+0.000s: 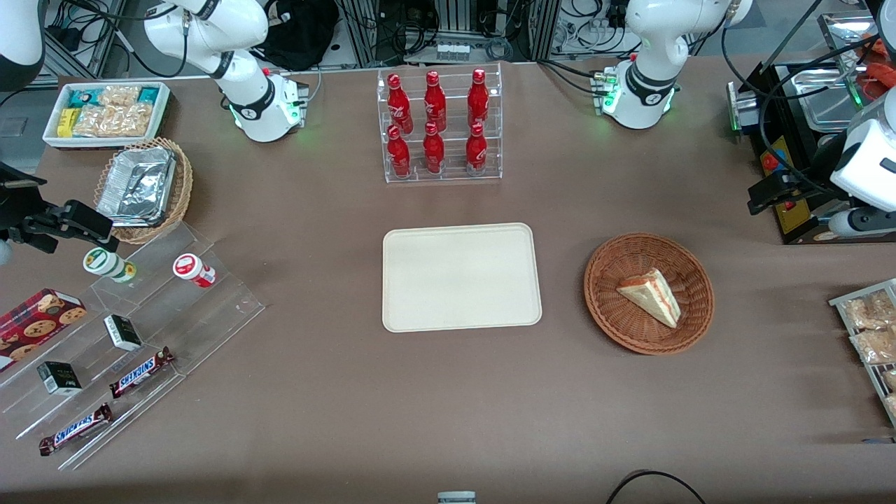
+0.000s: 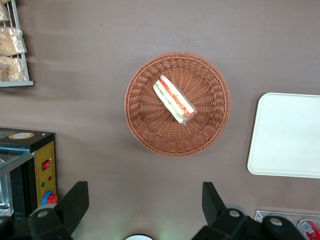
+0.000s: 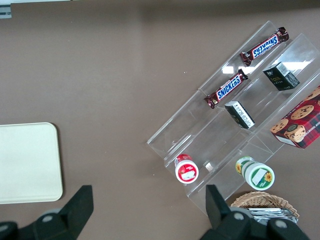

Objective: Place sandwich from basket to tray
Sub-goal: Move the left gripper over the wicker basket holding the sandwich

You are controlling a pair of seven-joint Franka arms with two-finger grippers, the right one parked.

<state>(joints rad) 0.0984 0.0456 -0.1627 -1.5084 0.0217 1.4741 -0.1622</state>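
Note:
The sandwich (image 1: 651, 295) is a cream wedge with red and green filling. It lies in the round reddish-brown wicker basket (image 1: 607, 308) toward the working arm's end of the table. Beside the basket, mid-table, the cream-white tray (image 1: 462, 276) holds nothing. My gripper (image 1: 770, 192) hangs high above the table, beyond the basket's rim toward the working arm's end and a little farther from the front camera. In the left wrist view the gripper (image 2: 144, 192) is open with only bare tabletop between its fingers. There the sandwich (image 2: 173, 99), basket (image 2: 145, 125) and tray (image 2: 287, 135) all lie well below it.
A clear rack of red bottles (image 1: 439, 126) stands farther from the front camera than the tray. A black machine (image 1: 791, 140) sits near my gripper. A rack of snack packets (image 1: 871, 336) lies at the working arm's table edge. An acrylic stand with snacks (image 1: 126, 336) is at the parked arm's end.

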